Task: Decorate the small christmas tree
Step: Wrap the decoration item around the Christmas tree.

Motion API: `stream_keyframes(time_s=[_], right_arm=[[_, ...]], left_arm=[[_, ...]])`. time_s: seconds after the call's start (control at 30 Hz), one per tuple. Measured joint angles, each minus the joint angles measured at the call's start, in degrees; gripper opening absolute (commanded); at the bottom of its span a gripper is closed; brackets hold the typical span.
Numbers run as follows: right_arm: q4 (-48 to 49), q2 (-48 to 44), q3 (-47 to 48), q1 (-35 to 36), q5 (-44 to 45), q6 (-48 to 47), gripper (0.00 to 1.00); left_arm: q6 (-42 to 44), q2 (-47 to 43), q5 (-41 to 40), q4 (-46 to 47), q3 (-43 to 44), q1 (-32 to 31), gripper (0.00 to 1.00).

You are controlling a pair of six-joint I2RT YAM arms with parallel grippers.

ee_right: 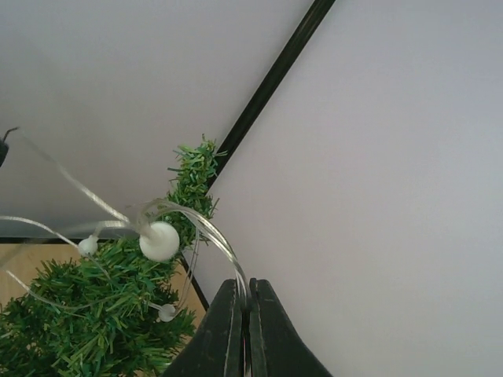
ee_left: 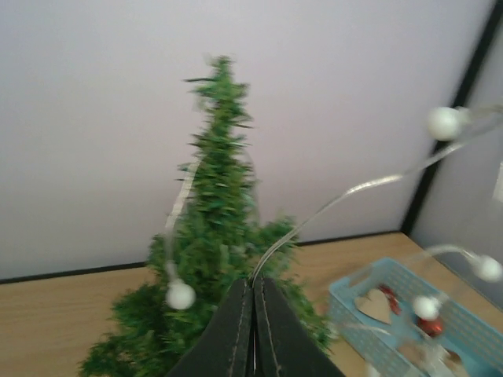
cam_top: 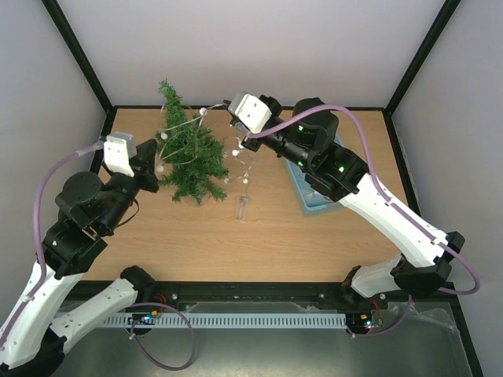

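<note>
- The small christmas tree (ee_left: 216, 259) is blurred in the left wrist view, and its base is hidden behind the left end effector (ee_left: 253, 330).
- The blue basket (cam_top: 312, 202) lies mostly under the right arm (cam_top: 346, 173).
- A clear object (cam_top: 241, 209) on the desk (cam_top: 275, 243) is too small to identify.

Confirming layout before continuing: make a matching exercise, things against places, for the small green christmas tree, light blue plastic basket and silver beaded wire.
1. small green christmas tree
2. light blue plastic basket
3. silver beaded wire

a. pinched by left gripper and right gripper
b. standing on the wooden table, left of centre
c. beneath the right arm

Pairs: 1-b; 2-c; 3-a
</note>
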Motion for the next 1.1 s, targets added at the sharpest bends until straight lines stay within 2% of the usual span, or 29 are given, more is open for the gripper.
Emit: stream_keyframes(time_s=[0.13,0.33,0.57,0.73,0.93,1.1], right_arm=[[-1.03,-0.31,1.01,0.00,-1.57,-0.17,0.02],[-1.66,-6.08,-2.91,0.00,-10.32,-0.20,0.02],[-1.90,-10.62,-3.37,0.00,-15.23,-0.13,0.02],[-2.71,-11.06,-3.41,0.00,-16.94,0.04,0.02],[-3.48,-11.06,-3.52,0.00,-18.27,0.72,0.02],[-3.45,-11.06,-3.54,0.00,-19.28,1.75,0.02]], left_arm=[[3.56,-0.79,9.94,0.04,-0.98,0.02,0.10],[7.65,-0.39,25.07,0.94,-2.12,0.02,0.22],[9.14,2.54,39.60,2.69,-1.95,0.02,0.51],[7.08,4.33,47.67,7.74,-1.99,0.02,0.60],[4.81,7.65,54.86,13.07,-1.99,0.02,0.61],[3.02,10.78,58.47,15.96,-1.99,0.00,0.56]])
